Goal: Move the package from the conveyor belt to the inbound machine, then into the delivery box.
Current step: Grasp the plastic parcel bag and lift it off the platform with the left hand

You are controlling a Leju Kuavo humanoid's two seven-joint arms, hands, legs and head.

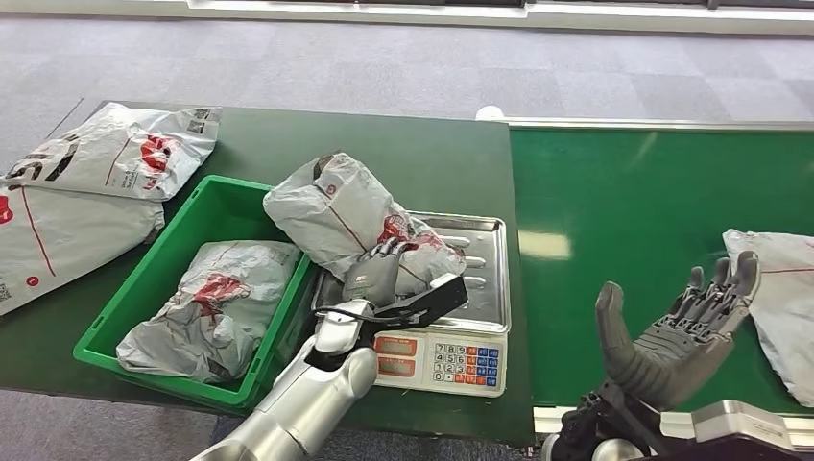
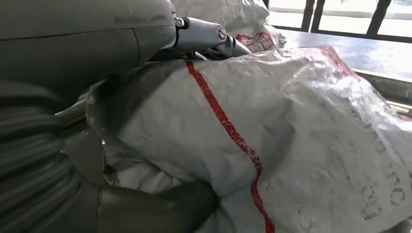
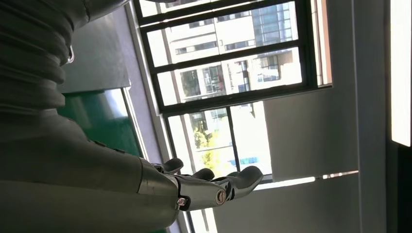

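A grey package with red markings (image 1: 336, 211) lies on the steel tray of the inbound machine (image 1: 485, 264), its left end leaning over the rim of the green delivery box (image 1: 144, 279). My left hand (image 1: 374, 271) grips this package from the near side. In the left wrist view the package (image 2: 291, 136) sits between the thumb (image 2: 160, 208) and the fingers (image 2: 204, 36). Over the green conveyor belt (image 1: 634, 211), my right hand (image 1: 672, 331) is raised, open and empty, fingers apart (image 3: 209, 187). Another grey package (image 1: 782, 298) lies on the belt just right of it.
One grey package (image 1: 216, 307) lies inside the green box. Two more packages (image 1: 125, 149) (image 1: 58, 235) lie on the dark table left of the box. The machine's keypad panel (image 1: 451, 363) faces me at the table's front edge.
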